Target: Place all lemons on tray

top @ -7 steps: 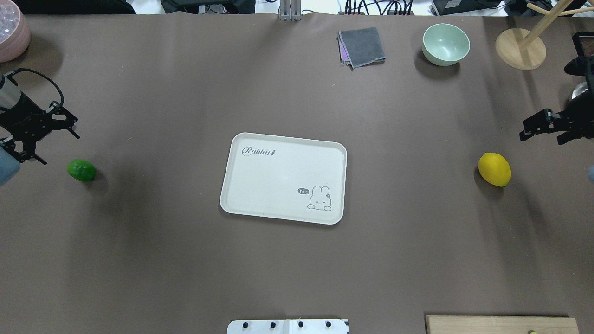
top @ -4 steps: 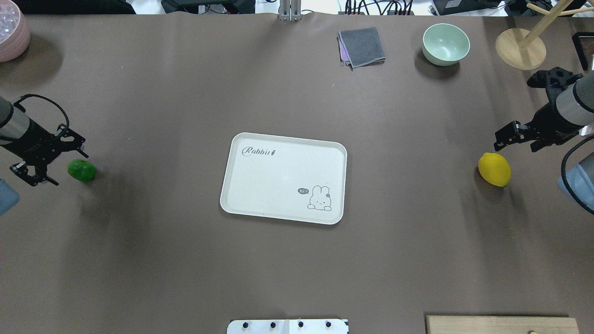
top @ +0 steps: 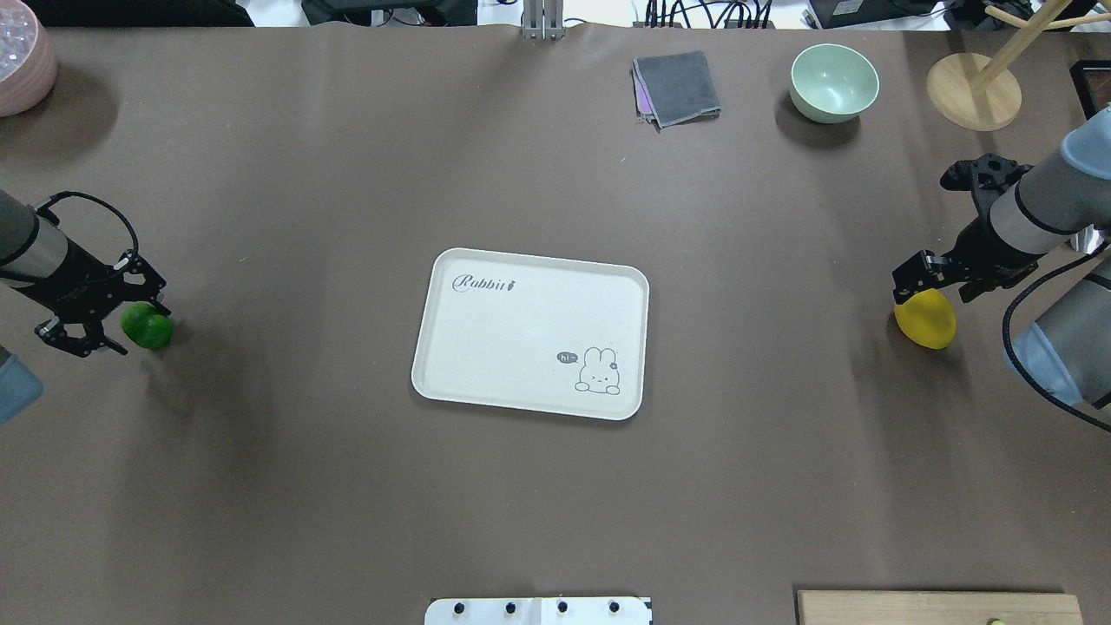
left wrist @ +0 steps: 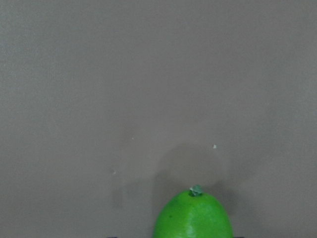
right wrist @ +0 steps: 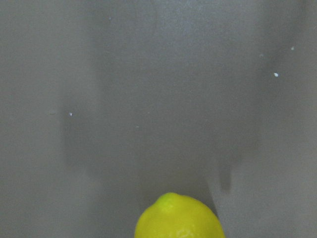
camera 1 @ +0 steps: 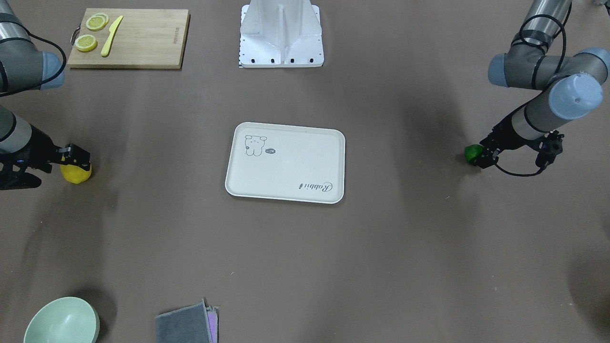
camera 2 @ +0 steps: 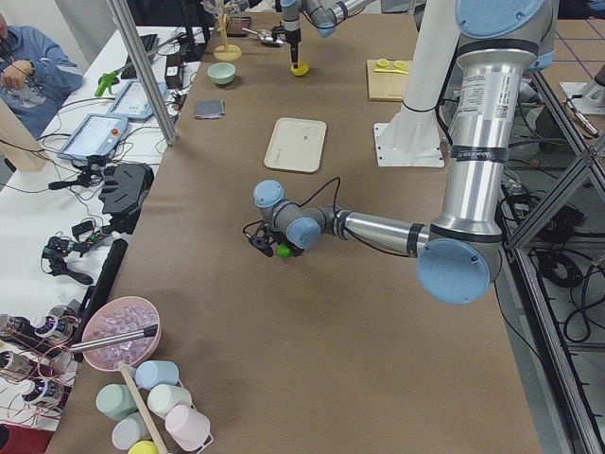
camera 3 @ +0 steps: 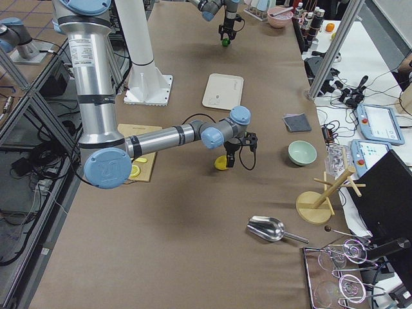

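Note:
The cream tray (top: pixel 451 365) (camera 1: pixel 286 190) lies mid-table with nothing on it. The green lemon (top: pixel 149 330) (camera 1: pixel 472 152) lies on the table far to the left. My left gripper (top: pixel 137 328) (camera 1: pixel 482 156) is open and low, its fingers on either side of it. The lemon fills the bottom edge of the left wrist view (left wrist: pixel 193 218). The yellow lemon (top: pixel 927 321) (camera 1: pixel 77 174) lies far to the right. My right gripper (top: pixel 929 291) (camera 1: pixel 71 162) is open, just over its far end. It shows low in the right wrist view (right wrist: pixel 179 218).
A mint bowl (top: pixel 833 82), a folded grey cloth (top: pixel 677 87) and a wooden stand (top: pixel 972 91) sit at the far edge, a pink bowl (top: pixel 22 61) at the far left. The bamboo board (camera 1: pixel 128 38) with lemon slices and a knife is near the robot base (camera 1: pixel 281 33).
Both arms have moved in and down: the left gripper from behind the green lemon to around it, nudging it slightly; the right gripper leftward onto the yellow lemon.

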`<state>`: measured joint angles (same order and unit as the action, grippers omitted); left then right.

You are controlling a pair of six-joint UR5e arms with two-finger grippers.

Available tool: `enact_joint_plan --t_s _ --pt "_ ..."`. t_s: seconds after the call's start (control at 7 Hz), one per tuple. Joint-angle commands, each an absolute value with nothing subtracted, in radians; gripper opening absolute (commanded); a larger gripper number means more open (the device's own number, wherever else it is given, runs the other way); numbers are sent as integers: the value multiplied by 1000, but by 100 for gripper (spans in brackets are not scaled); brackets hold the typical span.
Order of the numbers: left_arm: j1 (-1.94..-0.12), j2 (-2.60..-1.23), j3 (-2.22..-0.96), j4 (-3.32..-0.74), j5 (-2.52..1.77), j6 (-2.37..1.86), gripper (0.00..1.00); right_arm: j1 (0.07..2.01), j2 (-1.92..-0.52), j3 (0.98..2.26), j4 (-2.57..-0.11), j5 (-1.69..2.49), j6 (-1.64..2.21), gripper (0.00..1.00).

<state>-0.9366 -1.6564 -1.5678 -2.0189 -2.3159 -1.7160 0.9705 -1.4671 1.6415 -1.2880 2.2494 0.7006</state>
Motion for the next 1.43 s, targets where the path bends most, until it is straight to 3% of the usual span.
enact_joint_plan --t_s 0.0,0.43,0.57,0.71,0.86,1.29 --pt "-936 -1663 -1574 -2014 -2326 -1694 0 951 -1468 1620 -1262 2249 701 100" --pt "-939 -1654 -1650 -2005 -2390 -1562 0 923 -1471 1618 -1264 2247 699 100" --pt "-939 -1643 -1682 -1979 -2388 -1472 0 923 -1476 1618 -1266 2247 690 75" --pt "-937 -1643 -1724 -1892 -2385 -1353 0 923 -1477 1621 -1269 2249 689 16" --pt "-933 -1647 -1811 -1787 -2353 -1186 0 925 -1474 1629 -1273 2255 696 0" --pt "-956 -1661 -1992 -1521 -2253 -802 0 977 -1453 1685 -1342 2290 703 0"
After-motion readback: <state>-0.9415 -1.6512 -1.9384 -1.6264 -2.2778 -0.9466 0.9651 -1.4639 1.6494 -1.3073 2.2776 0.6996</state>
